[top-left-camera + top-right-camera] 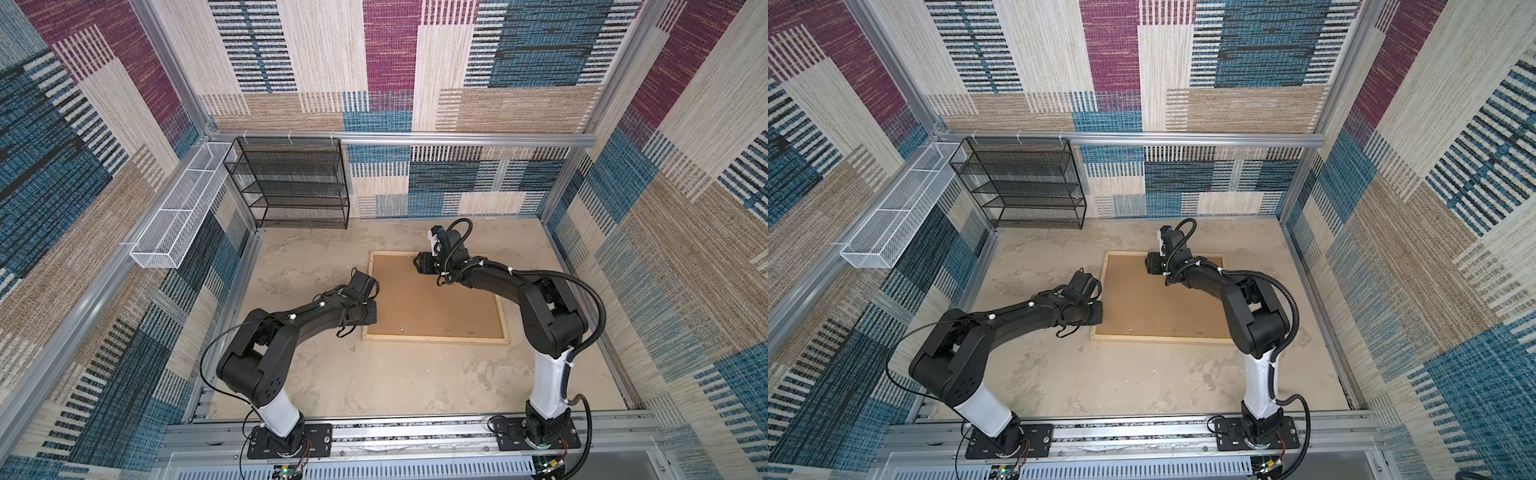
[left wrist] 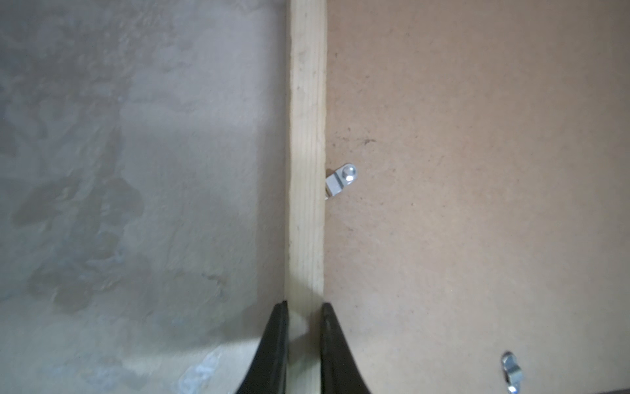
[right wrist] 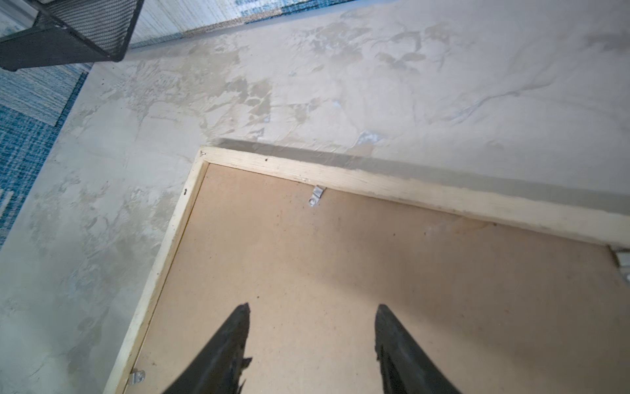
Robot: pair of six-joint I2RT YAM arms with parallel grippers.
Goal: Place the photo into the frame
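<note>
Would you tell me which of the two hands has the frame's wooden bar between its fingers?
The left hand: it straddles the frame's bar, whereas the right hand hangs open over the backing.

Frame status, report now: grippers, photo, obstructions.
Left gripper clamped on frame bar. Right gripper open over backing board. Photo not visible; board fills the frame. No obstruction seen.

1 frame [image 1: 434,339]; 1 brown backing sheet [image 1: 432,299] inside frame; 1 black mesh rack [image 1: 286,183], 1 white wire basket [image 1: 178,216] beyond frame; 2 robot arms [image 1: 266,336].
</note>
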